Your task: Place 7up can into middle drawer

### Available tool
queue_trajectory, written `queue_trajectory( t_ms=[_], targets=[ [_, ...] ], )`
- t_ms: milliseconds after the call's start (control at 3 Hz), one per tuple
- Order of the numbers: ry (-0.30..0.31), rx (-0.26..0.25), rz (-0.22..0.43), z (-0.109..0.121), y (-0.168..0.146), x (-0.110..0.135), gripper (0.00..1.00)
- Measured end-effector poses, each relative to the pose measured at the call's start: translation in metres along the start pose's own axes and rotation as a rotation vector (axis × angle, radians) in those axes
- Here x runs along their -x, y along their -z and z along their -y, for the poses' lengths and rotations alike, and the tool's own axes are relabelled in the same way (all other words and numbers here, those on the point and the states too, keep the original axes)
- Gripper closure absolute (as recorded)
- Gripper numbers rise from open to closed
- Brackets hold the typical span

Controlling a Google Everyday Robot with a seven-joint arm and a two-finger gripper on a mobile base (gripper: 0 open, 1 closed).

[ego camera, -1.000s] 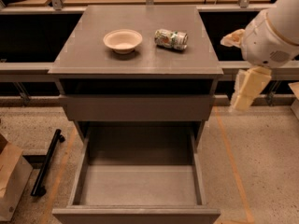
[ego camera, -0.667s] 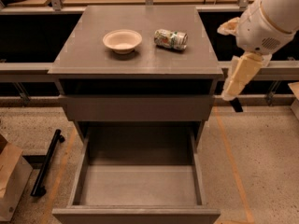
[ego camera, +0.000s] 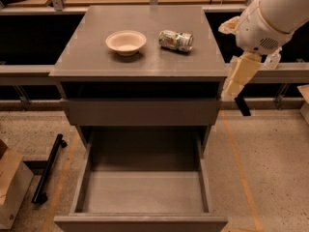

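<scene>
The 7up can [ego camera: 176, 40] lies on its side on the grey cabinet top [ego camera: 96, 62], right of centre, green and silvery with a red spot. The middle drawer [ego camera: 82, 181] is pulled out wide at the bottom of the view, and its flat floor is bare. My gripper [ego camera: 237, 87] hangs off the white arm just past the cabinet's right edge, well above the level of the top. It is to the right of the can, nearer the cabinet's front, and well apart from it. It holds nothing that I can see.
A cream round bowl [ego camera: 126, 41] stands left of the can on the top. The upper drawer's flat front [ego camera: 142, 111] is closed. A black bar [ego camera: 47, 168] and a cardboard box [ego camera: 12, 187] lie on the floor at left. Rails run behind the cabinet.
The arm and gripper have moved left and a little up, closer to the cabinet's right edge. The can, bowl and drawer have not moved.
</scene>
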State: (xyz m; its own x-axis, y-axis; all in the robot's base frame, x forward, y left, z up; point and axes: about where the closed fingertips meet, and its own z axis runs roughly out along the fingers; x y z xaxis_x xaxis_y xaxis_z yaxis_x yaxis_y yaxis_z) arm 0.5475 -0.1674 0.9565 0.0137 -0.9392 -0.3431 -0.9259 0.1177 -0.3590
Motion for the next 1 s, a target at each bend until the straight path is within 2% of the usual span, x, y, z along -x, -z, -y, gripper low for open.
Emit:
queue_trajectory(
  t_ms=[667,1000],
  targets=[
    [-0.064,-0.098,0.088,0.066,-0.048,0.008,0.0],
    [-0.09,-0.122,0.113,0.107,-0.07,0.005,0.0]
  ],
)
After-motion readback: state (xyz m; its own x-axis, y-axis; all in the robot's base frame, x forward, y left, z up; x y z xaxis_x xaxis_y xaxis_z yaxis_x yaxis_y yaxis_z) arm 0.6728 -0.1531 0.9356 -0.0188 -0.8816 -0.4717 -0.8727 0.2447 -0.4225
